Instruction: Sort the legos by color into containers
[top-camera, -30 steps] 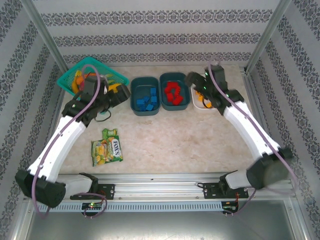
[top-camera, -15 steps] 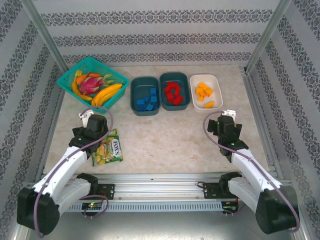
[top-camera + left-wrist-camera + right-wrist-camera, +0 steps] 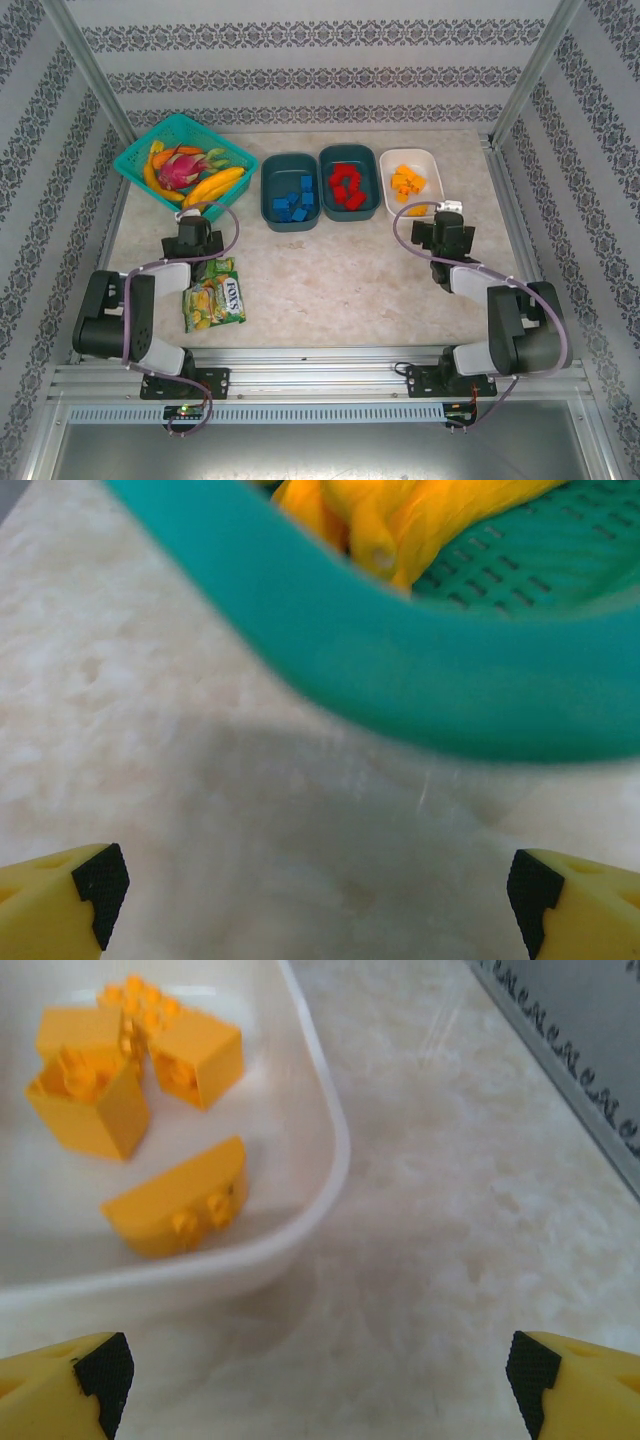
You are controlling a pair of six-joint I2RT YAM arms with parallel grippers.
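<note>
Both arms sit folded low near their bases. The green snack packet (image 3: 213, 294) lies flat on the table (image 3: 340, 275), just behind the left pincer (image 3: 318, 898) and a little to its right. Left pincer: fingers spread wide with nothing between them, and bare tabletop under the gap in my wrist view. Right pincer (image 3: 318, 1378): likewise spread wide, nothing held, bare tabletop beneath. Just ahead of the right pincer and slightly to its left stands the white container (image 3: 325, 1150), its rounded near corner close to the fingertips. Inside are several orange legos (image 3: 130, 1070), most clustered toward the far side. One curved piece (image 3: 180, 1210) lies nearest the pincer, against the near wall. Further to the left of the right pincer, ahead of the space between the two arms, two teal tubs stand side by side. The right teal container (image 3: 349, 153) holds the red legos (image 3: 345, 186); the left teal container (image 3: 268, 208) holds the blue legos (image 3: 294, 202). Just ahead of the left pincer is the rim of the turquoise mesh basket (image 3: 400, 680), blurred in the wrist view. It holds bananas (image 3: 400, 520), with a pink dragon fruit (image 3: 180, 165) beyond them.
</note>
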